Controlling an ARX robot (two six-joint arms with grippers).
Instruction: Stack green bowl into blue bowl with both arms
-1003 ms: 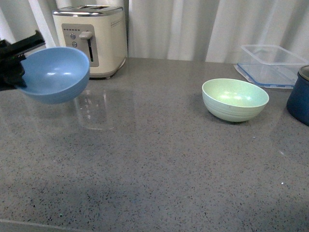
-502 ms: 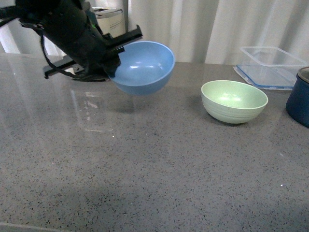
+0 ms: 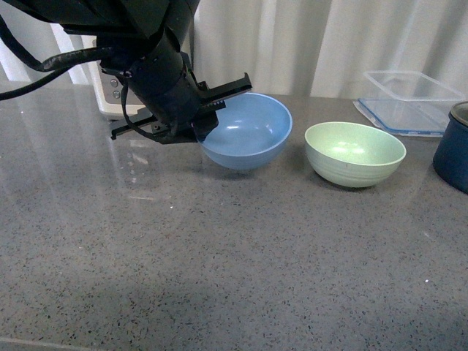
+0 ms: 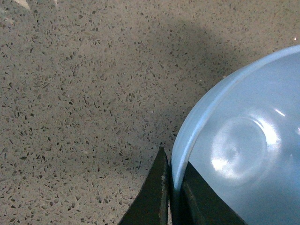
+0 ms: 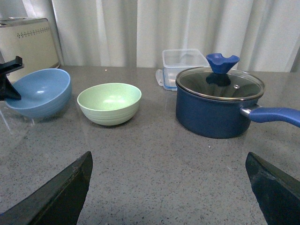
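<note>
**Item 1. Blue bowl** (image 3: 247, 131). Empty, with only light glints inside. The left claw (image 4: 174, 185) holds it clamped on the rim, with 1 finger inside the wall and 1 outside. The bowl is tipped a little and sits low over the desk (image 3: 219, 278). I cannot tell whether its base touches the desk. Judgement: it is placed here, beside item 2, to serve as the lower bowl of the stack, and the rim grip keeps its hollow free.

**Item 2. Green bowl** (image 3: 355, 152). Empty, upright and standing free on the desk. It is just to the right of item 1 with a narrow gap between them, not touching. Nothing grips it.

**Item 3. Right claw** (image 5: 167, 161). Spread wide and holding nothing. It is well short of both bowls and faces them. Judgement: it is positioned to take item 2 once item 1 is settled level.

**Item 4. Navy pot** (image 5: 215, 110). Its glass lid (image 5: 219, 84) is on. The contents cannot be read through it. It stands to the right of item 2, apart from it.

**Item 5. Clear container** (image 3: 409, 99). It sits at the back right and appears empty.

**Item 6. Toaster** (image 3: 106, 95). It is behind the left arm (image 3: 146, 66) and largely hidden.

**Status:** 2 bowls are side by side and not yet nested.
</note>
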